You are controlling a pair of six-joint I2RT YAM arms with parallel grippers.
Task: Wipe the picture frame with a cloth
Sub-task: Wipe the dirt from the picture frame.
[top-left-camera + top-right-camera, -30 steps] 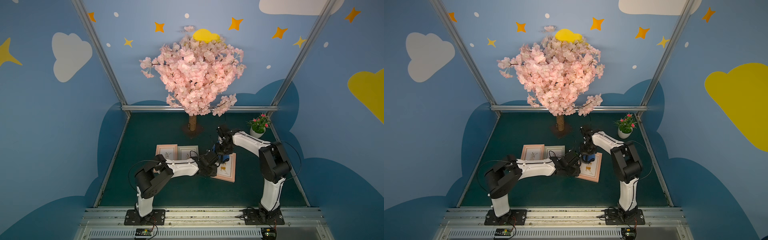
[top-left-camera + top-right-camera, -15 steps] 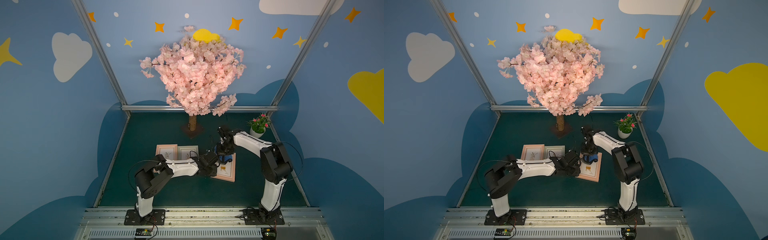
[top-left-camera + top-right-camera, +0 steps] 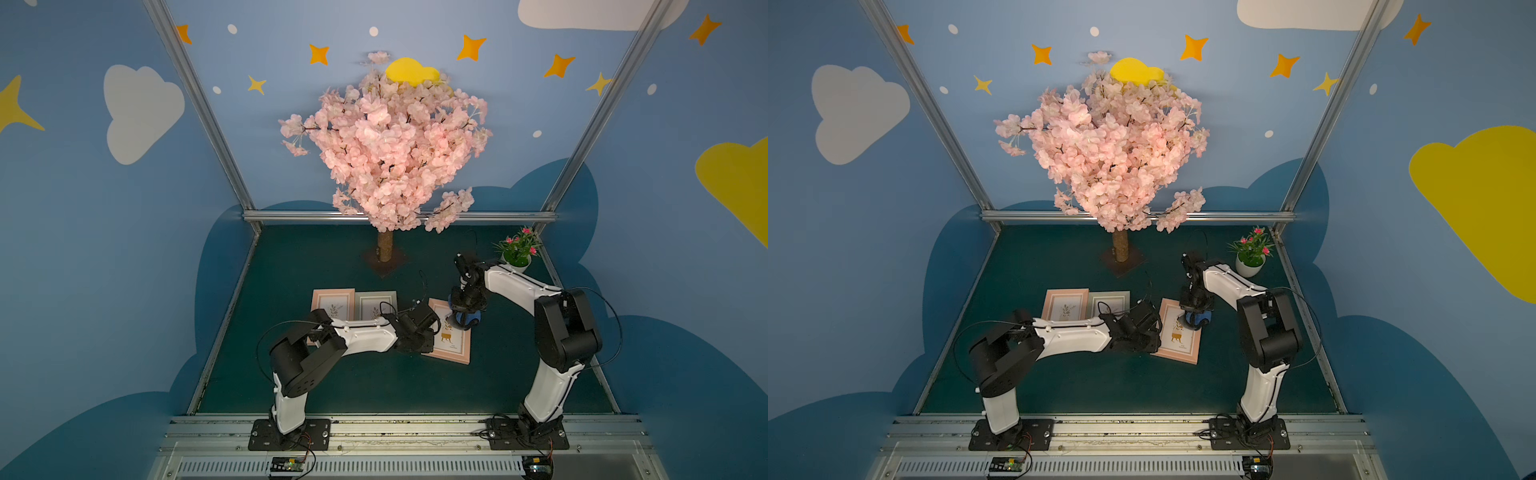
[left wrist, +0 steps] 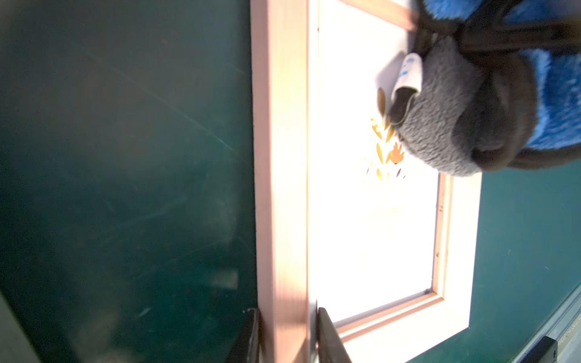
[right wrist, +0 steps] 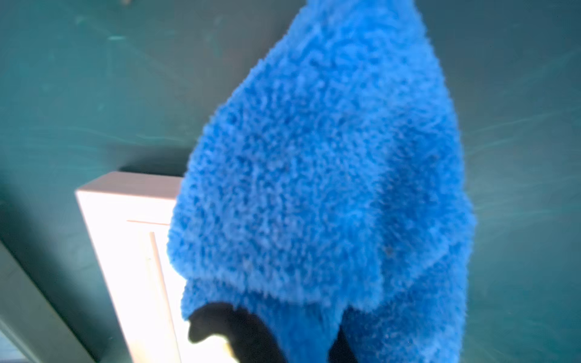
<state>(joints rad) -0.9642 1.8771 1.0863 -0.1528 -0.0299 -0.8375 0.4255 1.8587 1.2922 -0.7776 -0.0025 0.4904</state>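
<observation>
Item under work: the picture frame (image 3: 453, 348), pink-bordered, lies flat on the green mat (image 3: 374, 386) with its printed side up; it shows in both top views (image 3: 1180, 348).

Left gripper (image 4: 287, 336): its jaws close on one long rail of the picture frame (image 4: 283, 188), one finger outside the rail and one on the glass side. In a top view the left gripper (image 3: 428, 332) sits at the frame's long side nearest the left arm.

Right gripper (image 3: 465, 309): it stands above the frame's far end, clamped on the cloth (image 3: 468, 321). The wrist view shows the cloth (image 5: 330, 173) hanging bunched, blue side out, over a corner of the frame (image 5: 125, 220).

Cloth position: the grey underside (image 4: 446, 125) rests on the glass at the frame's far end, over part of the printed motif, with the white tag (image 4: 408, 70) against the glass. Part of the bundle overhangs the frame's edge on the right arm's side.

Also present: two other frames (image 3: 353, 305) lie side by side, just beyond the frame's left-arm side.
</observation>
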